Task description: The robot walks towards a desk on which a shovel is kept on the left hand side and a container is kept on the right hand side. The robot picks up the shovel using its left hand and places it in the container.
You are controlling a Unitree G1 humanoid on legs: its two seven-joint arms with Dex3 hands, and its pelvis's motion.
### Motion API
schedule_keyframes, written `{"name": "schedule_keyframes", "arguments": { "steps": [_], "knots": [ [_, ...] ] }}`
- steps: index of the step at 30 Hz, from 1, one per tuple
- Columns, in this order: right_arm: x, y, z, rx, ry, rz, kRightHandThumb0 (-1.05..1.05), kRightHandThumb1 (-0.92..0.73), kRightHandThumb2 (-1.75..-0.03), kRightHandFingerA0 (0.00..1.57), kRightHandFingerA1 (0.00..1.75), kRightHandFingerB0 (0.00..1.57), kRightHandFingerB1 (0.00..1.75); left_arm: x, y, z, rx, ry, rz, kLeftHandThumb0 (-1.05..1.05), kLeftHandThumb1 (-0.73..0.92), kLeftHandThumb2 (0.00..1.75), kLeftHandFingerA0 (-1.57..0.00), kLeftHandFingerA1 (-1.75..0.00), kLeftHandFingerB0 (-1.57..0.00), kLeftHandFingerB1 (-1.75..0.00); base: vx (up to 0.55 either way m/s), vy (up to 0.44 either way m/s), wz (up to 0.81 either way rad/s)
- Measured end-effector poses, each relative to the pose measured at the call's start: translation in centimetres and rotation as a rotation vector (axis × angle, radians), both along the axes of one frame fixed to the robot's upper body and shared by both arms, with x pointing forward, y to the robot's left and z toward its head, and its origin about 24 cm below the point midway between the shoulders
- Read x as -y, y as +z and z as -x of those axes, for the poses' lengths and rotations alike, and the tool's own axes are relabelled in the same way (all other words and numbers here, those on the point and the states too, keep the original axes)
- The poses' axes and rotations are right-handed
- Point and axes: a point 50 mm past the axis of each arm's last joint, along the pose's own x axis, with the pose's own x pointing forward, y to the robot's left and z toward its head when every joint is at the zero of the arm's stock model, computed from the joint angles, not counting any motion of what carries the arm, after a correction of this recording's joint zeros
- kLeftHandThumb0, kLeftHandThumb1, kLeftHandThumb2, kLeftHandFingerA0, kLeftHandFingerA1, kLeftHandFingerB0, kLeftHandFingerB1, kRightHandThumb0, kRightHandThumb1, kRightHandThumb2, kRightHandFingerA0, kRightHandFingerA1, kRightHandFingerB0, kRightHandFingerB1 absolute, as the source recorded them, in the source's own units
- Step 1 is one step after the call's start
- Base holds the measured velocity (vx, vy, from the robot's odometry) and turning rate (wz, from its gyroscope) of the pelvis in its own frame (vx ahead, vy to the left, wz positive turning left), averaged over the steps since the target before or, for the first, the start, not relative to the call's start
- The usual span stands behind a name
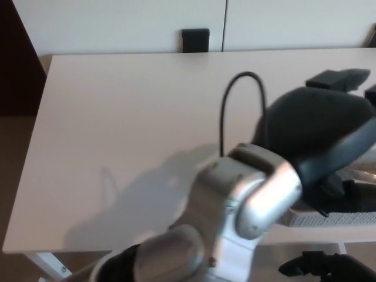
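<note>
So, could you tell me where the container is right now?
Head view: the container sits at the desk's near right edge, mostly hidden beneath the left hand.

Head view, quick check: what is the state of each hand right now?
Left hand: over the container, seen from behind; grip cannot be told.
Right hand: partly visible at the bottom edge; cannot be told.

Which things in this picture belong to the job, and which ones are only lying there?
Belonging to the job:
left hand, raised over the desk's right side
container, only its perforated rim showing under the hand
desk
The shovel cannot be made out.

Only lying about:
black object behind the desk's far edge
right hand, low, below the desk edge
</note>
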Motion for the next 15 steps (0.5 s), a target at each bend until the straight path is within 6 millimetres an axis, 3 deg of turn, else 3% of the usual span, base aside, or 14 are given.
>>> {"name": "schedule_keyframes", "arguments": {
  "steps": [1, 3, 4, 5, 6, 7, 14, 15],
  "knots": [
    [0.0, 0.0, 0.0, -0.001, 0.000, 0.000, -0.49, -0.49, -0.77, 0.62, 0.58, 0.39, 0.50, -0.6, 0.2, -0.1, -0.009, 0.005, 0.023, -0.63, 0.50, 0.56, -0.28, -0.31, -0.30, -0.30, 0.00, 0.000, 0.00],
    [0.0, 0.0, 0.0, -0.001, -0.001, -0.001, -0.52, -0.49, -0.80, 0.65, 0.61, 0.39, 0.50, -1.8, 0.2, -0.4, -0.040, 0.026, 0.055, -0.82, 0.63, 0.60, -0.29, -0.31, -0.27, -0.31, 0.00, 0.000, 0.00],
    [0.0, 0.0, 0.0, -0.002, -0.001, -0.001, -0.45, -0.58, -0.57, 0.68, 0.50, 0.44, 0.40, -2.3, -0.1, -0.6, -0.059, 0.034, 0.061, -0.83, 0.61, 0.59, -0.29, -0.30, -0.30, -0.32, 0.00, 0.000, 0.00],
    [0.0, 0.0, 0.0, -0.002, -0.001, -0.001, -0.43, -0.59, -0.57, 0.68, 0.47, 0.45, 0.39, -3.1, -0.5, -0.9, -0.097, 0.050, 0.070, -0.79, 0.56, 0.58, -0.27, -0.30, -0.29, -0.31, 0.00, 0.000, 0.00],
    [0.0, 0.0, 0.0, -0.002, -0.002, -0.002, -0.49, -0.49, -0.78, 0.63, 0.58, 0.41, 0.50, -3.6, -0.9, -1.0, -0.122, 0.062, 0.074, -0.83, 0.45, 0.80, -0.19, -0.38, -0.21, -0.38, 0.00, 0.000, 0.00],
    [0.0, 0.0, 0.0, -0.002, -0.002, -0.002, -0.49, -0.49, -0.77, 0.63, 0.57, 0.41, 0.50, -4.3, -1.3, -1.2, -0.152, 0.076, 0.080, -0.83, 0.59, 0.60, -0.21, -0.28, -0.26, -0.30, 0.00, 0.000, 0.00],
    [0.1, -0.1, 0.1, -0.007, -0.004, -0.001, -0.48, -0.49, -0.77, 0.63, 0.58, 0.42, 0.50, -9.4, -5.1, -2.2, -0.388, 0.211, 0.104, -0.92, 0.69, 0.62, -0.24, -0.28, -0.27, -0.30, 0.00, 0.000, 0.00],
    [0.1, -0.1, 0.2, -0.008, -0.005, -0.001, -0.40, -0.59, -0.57, 0.69, 0.46, 0.45, 0.39, -10.3, -5.8, -2.2, -0.426, 0.235, 0.108, -0.94, 0.71, 0.63, -0.22, -0.28, -0.24, -0.29, 0.00, 0.000, 0.00]
  ]
}}
